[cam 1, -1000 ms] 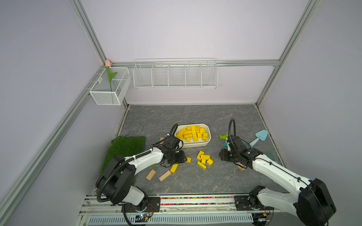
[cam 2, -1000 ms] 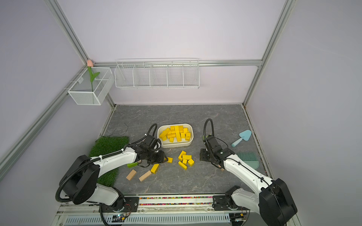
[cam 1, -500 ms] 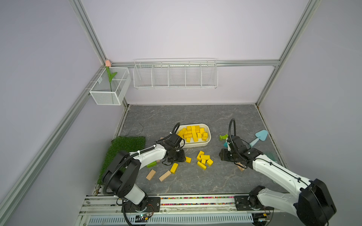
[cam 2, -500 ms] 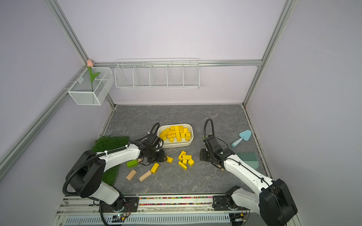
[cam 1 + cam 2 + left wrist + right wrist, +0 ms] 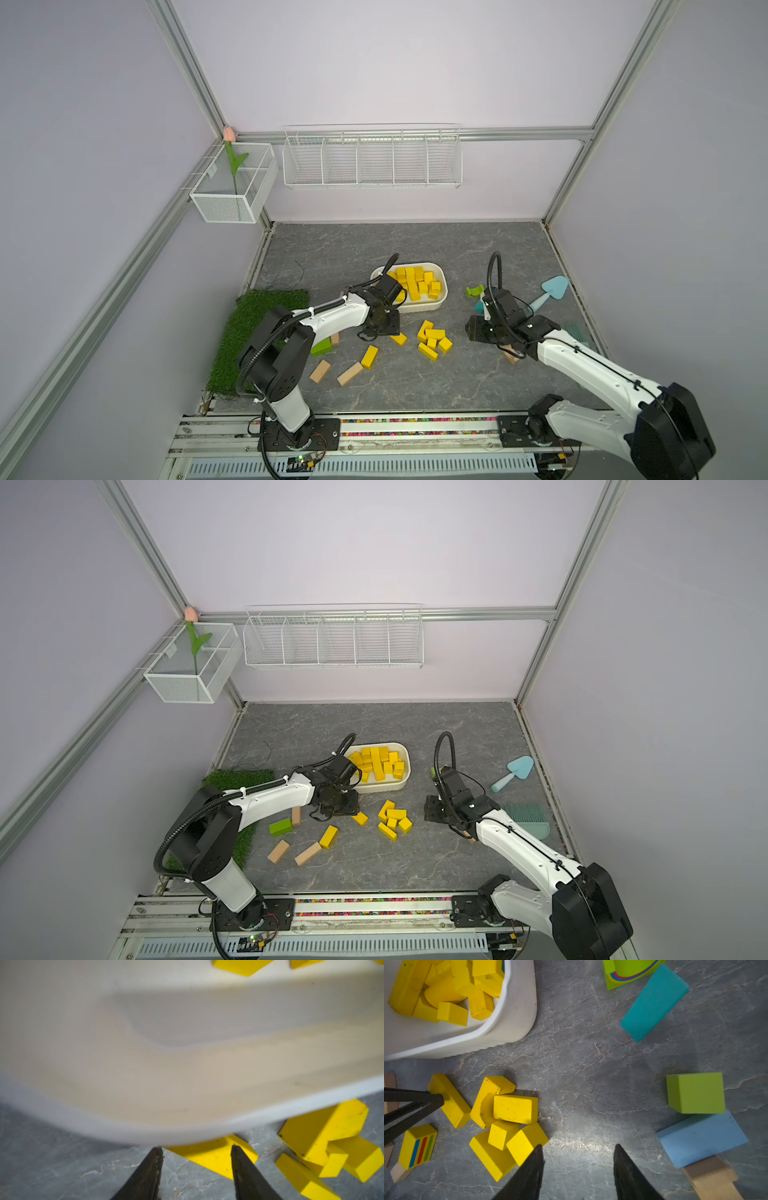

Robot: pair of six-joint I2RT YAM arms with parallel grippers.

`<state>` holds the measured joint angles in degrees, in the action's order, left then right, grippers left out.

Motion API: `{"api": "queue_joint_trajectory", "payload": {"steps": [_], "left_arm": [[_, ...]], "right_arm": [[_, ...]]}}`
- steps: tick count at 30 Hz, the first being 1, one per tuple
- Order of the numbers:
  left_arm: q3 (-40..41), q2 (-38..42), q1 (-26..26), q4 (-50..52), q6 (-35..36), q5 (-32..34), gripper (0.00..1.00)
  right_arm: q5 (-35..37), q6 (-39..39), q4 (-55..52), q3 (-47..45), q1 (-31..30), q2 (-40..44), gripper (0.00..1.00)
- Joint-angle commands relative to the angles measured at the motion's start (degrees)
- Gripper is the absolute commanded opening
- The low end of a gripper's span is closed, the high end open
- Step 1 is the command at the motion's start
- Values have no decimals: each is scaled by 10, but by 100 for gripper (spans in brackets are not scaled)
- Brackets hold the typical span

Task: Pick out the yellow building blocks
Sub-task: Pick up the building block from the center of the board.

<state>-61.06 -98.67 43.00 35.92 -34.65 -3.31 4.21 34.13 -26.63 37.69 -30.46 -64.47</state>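
Several yellow building blocks fill the white tub (image 5: 439,306), also seen in the right wrist view (image 5: 512,1012). On the floor in front lies a loose cluster of yellow blocks (image 5: 433,338) (image 5: 512,1108). A single yellow block (image 5: 399,339) (image 5: 209,1157) lies left of it, and a striped yellow bar (image 5: 370,356) further left. My left gripper (image 5: 196,1149) is open, low by the tub's wall (image 5: 187,1064), with the single block's corner between its tips. My right gripper (image 5: 577,1151) is open over bare floor, right of the cluster, holding nothing.
A green block (image 5: 321,347), tan blocks (image 5: 320,371) and a grass mat (image 5: 257,328) lie to the left. To the right are a green arch (image 5: 623,974), a teal block (image 5: 654,1001), a green cube (image 5: 695,1093), a light blue block (image 5: 702,1138) and a teal shovel (image 5: 550,291).
My left arm has moved a little forward, and its jaws have widened. The right arm has stayed still.
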Motion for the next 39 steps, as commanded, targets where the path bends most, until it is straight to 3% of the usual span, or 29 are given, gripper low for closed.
{"api": "queue_joint_trajectory", "payload": {"steps": [1,7,12,20,24,29,34,39], "left_arm": [[-38,-32,23,47,-9,48,55],[-74,-63,44,76,-5,65,54],[-72,-57,52,78,-5,65,47],[-48,-28,54,69,-5,58,36],[-33,-2,55,68,-5,53,25],[-29,46,56,86,-4,50,22],[-65,90,57,119,9,27,20],[-145,94,56,176,37,53,22]], "right_arm": [[-7,7,6,-10,6,11,55],[-7,6,6,-12,7,14,56],[-7,7,6,-13,8,17,56],[-7,8,6,-14,9,17,57],[-7,8,6,-14,9,16,57],[-9,8,7,-13,8,14,57],[-10,8,7,-12,10,13,57],[-10,8,8,-13,10,12,57]]}}
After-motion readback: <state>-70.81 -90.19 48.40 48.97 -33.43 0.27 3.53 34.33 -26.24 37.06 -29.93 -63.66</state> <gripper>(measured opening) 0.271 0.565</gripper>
